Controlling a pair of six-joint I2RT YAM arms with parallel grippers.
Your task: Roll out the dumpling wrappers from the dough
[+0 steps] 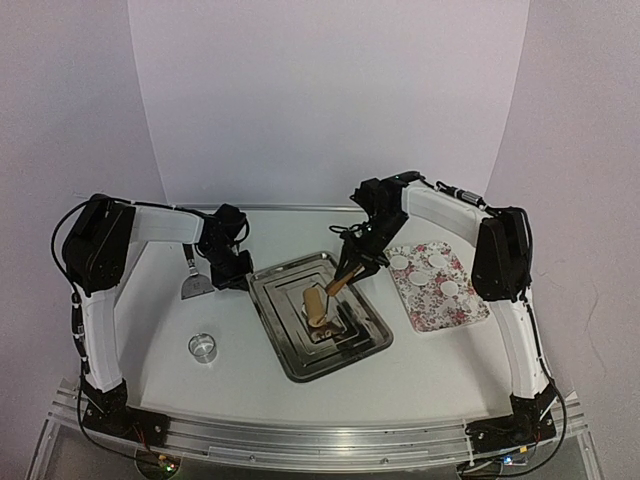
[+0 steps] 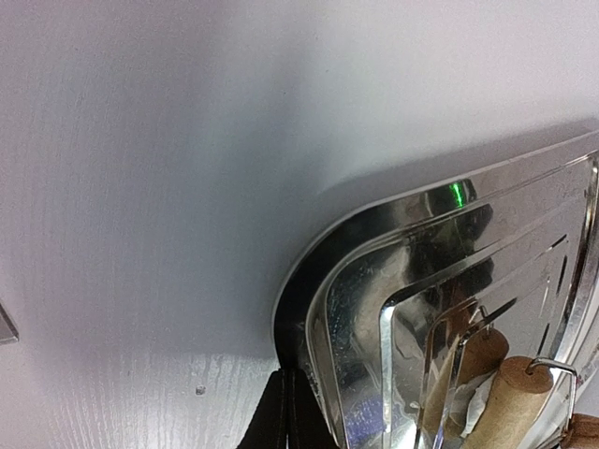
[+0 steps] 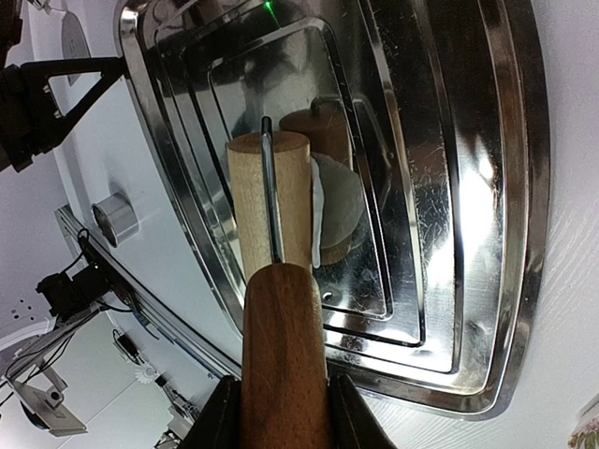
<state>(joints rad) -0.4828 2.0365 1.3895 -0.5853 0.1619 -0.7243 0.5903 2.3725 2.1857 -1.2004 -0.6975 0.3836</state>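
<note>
- While the rolling pin (image 3: 249,206) is pressing dough (image 3: 337,206) mid steel tray (image 1: 272,318), flattening seems under way; pushing across likely follows.
- Right gripper (image 3: 281,412) is clenching its handle, pointing inward from tray's far edge.
- Left gripper (image 2: 281,416) is sitting shut at tray's left corner.
- Dumpling wrappers (image 1: 421,275) are lying right of tray.

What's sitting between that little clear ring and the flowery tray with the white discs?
A shiny steel tray, with a wooden roller on dough inside it. The overhead view shows it between the clear ring and the flowery tray.
</note>
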